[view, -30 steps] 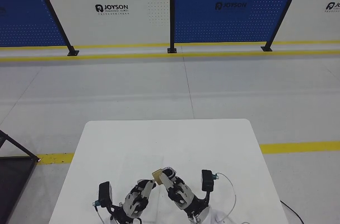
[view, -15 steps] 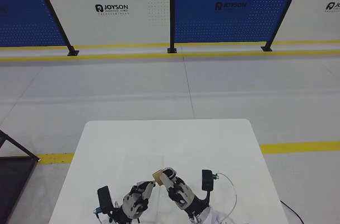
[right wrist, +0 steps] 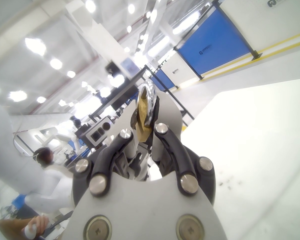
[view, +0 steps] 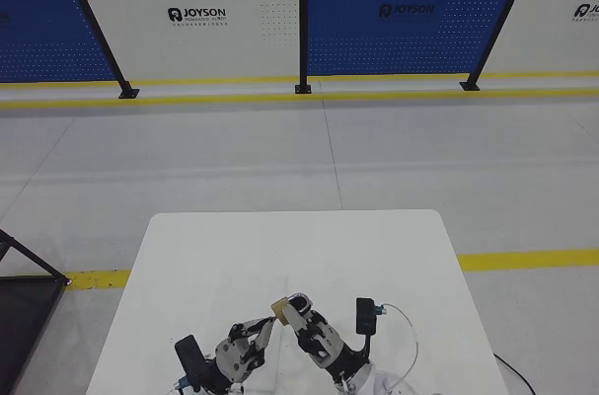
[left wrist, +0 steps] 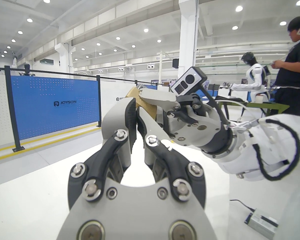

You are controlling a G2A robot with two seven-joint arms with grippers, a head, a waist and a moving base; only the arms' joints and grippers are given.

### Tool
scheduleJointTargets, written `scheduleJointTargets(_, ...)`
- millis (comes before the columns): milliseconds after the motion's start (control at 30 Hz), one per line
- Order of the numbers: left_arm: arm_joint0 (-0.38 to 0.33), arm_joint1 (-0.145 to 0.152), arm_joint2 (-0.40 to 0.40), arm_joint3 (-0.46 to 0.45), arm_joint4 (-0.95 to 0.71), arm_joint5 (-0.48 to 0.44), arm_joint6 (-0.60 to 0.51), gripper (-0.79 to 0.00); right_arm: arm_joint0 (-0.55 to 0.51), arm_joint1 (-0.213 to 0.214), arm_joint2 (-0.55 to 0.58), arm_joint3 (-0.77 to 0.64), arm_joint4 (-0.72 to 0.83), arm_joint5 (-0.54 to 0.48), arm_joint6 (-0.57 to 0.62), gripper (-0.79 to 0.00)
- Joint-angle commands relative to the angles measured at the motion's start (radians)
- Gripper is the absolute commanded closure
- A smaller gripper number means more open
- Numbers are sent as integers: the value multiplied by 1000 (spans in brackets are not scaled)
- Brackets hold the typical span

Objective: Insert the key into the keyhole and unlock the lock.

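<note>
Of two steps, inserting is looking done and turning under way: right gripper (right wrist: 150,103) fingers are clamping the lock (right wrist: 143,122), left gripper (left wrist: 134,116) fingers are pressing together beside it, key hidden

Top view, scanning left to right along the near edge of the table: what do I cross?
In order: left arm's wrist camera → left tool → brass lock → right arm's wrist camera.

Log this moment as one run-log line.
right gripper: shut on padlock, held above table | left gripper: shut, tips at padlock | lock state: cannot tell
</note>
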Motion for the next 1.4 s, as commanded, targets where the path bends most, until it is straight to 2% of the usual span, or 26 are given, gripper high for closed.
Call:
scheduleJointTargets(0,0,1,2,0,18,22,4,0,0,0,0,0,2,0,1,0)
scheduleJointTargets(800,-2,17,-26,-17,295,353,55,0,-2,5,0,-5,13,6,0,0)
scheduleJointTargets(933,-2,19,-27,-16,316,384,60,0,-3,6,-1,-6,13,6,-3,0)
scheduleJointTargets(1067,4,20,-21,-20,273,356,80,0,-5,7,0,-7,13,9,-5,0)
scheduleJointTargets(1133,6,21,-27,-22,265,355,82,-708,-5,7,1,-8,13,8,-6,0)
scheduleJointTargets(1167,11,21,-21,-26,235,329,92,-785,-6,8,2,-8,13,8,-8,0)
scheduleJointTargets(1367,30,27,-33,-43,119,229,115,-785,-7,9,8,-8,18,9,-9,0)
